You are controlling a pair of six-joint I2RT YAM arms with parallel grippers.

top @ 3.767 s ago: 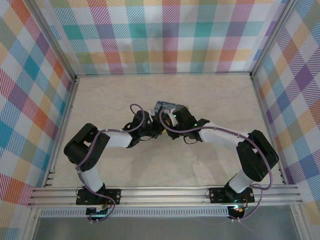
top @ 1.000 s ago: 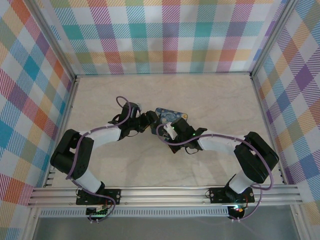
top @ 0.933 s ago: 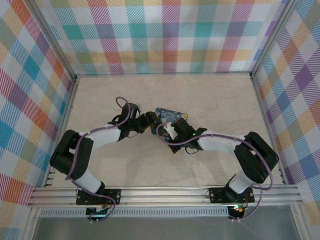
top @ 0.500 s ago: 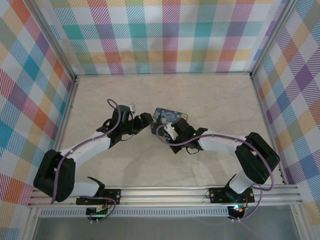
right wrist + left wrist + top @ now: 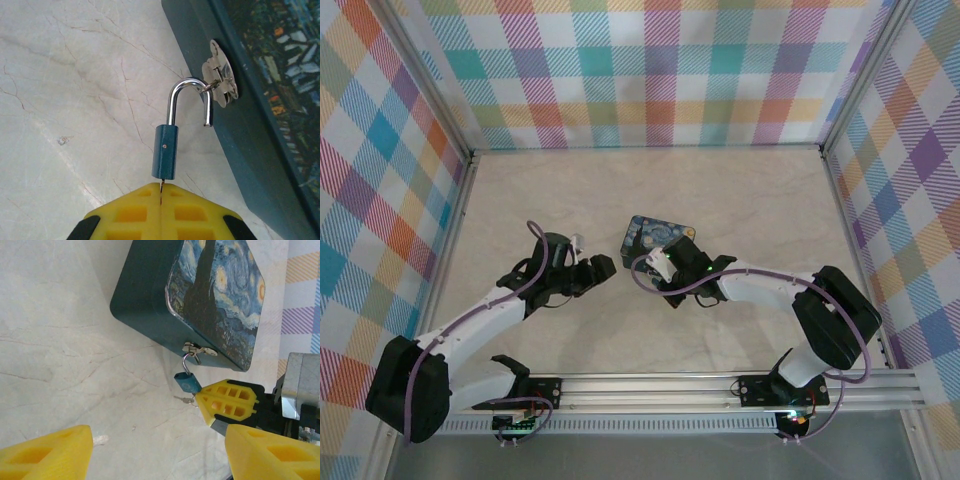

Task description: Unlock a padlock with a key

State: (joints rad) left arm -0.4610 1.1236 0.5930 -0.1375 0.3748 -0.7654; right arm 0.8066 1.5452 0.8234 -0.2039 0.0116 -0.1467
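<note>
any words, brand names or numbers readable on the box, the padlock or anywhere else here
No readable text anywhere.
box lid: a painted night-sky picture, no words.
padlock: plain blue side with one small dot, no brand or number showing.

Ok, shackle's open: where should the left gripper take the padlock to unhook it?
The blue body, across its two narrow edges, coming from the open side, away from the box. Its broad face looks at the left gripper, and the right gripper is shut at its bottom end, so probably pinch nearer the shackle.
</note>
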